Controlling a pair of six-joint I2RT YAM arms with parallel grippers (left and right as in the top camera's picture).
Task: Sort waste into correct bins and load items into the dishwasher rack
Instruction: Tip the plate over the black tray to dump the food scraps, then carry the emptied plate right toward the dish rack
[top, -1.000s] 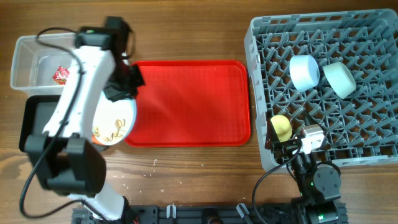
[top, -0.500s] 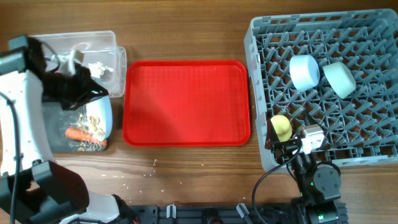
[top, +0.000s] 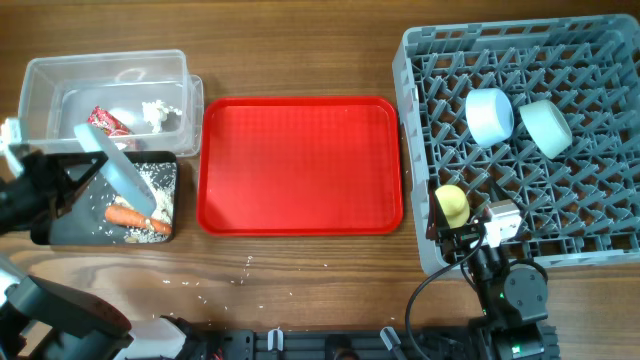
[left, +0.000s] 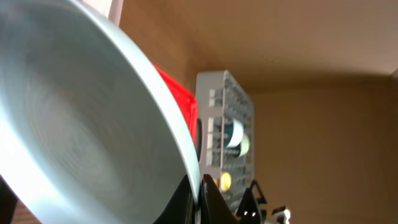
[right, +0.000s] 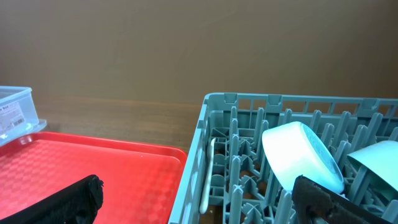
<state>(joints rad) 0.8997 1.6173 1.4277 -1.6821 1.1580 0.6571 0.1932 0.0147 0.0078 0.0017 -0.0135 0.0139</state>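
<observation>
Left pincer (left: 200, 198) is clamped on the rim of the plate (top: 120, 168), which is tipped steeply, almost edge-on from overhead, above the black tray (top: 85, 228) at the left edge of the desk (top: 300, 40). Carrot (top: 128, 214) and rice scraps (top: 158, 180) lie in that tray. Wrapper (top: 106, 120) and tissue (top: 155, 110) lie in the clear tub (top: 60, 100) at the far-left corner. Red tray (top: 300, 165) at mid-desk carries nothing. Rack (top: 560, 60) at the right edge holds the blue bowl (top: 490, 115), green bowl (top: 545, 127) and cup (top: 452, 205), with the spoon (right: 208, 174) by its left wall. Right pincer (right: 202, 208) has its fingers wide apart and empty, at the rack's near-left corner. Judgement: the waste looks sorted and the plate is the last item, so the step is tip-out, then transfer. The plate face looks clean in the wrist view, but it is blurred, so this is not certain. To do it well, hold the tilt over the black tray until nothing falls and lift clear of its wall. Then carry the plate on edge across the red tray and seat it between peg rows in the rack's free near part, clear of bowls and cup. The grip is on the rim only, so go slowly and avoid swing.
</observation>
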